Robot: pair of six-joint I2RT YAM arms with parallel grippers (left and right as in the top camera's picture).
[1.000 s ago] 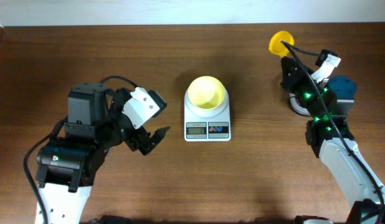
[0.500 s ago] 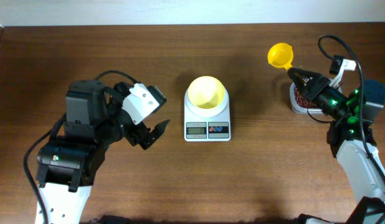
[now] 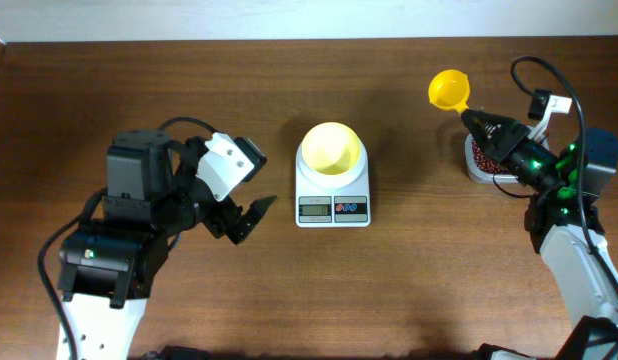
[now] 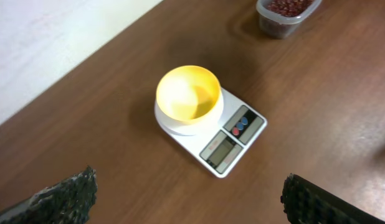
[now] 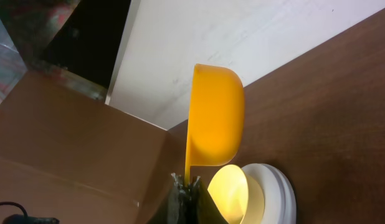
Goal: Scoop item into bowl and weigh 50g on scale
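Observation:
The pale-yellow bowl (image 3: 331, 149) stands on the white scale (image 3: 333, 192) at the table's middle; both also show in the left wrist view, bowl (image 4: 187, 96) on scale (image 4: 233, 138). The beans (image 3: 480, 154) lie in a clear tub at the right, also in the left wrist view (image 4: 287, 6). My right gripper (image 3: 486, 127) is shut on the handle of a yellow scoop (image 3: 449, 90), held up left of the tub; the scoop (image 5: 214, 118) fills the right wrist view with the bowl (image 5: 233, 193) beyond it. My left gripper (image 3: 246, 219) is open and empty, left of the scale.
The clear tub (image 4: 286, 15) stands near the table's far right edge. A white wall borders the table's far side (image 4: 49, 37). A brown cardboard surface (image 5: 74, 149) shows in the right wrist view.
My right arm swung right and toward me, carrying the yellow scoop a little toward the tub side; in the last half second it barely moved. The left arm has hardly moved.

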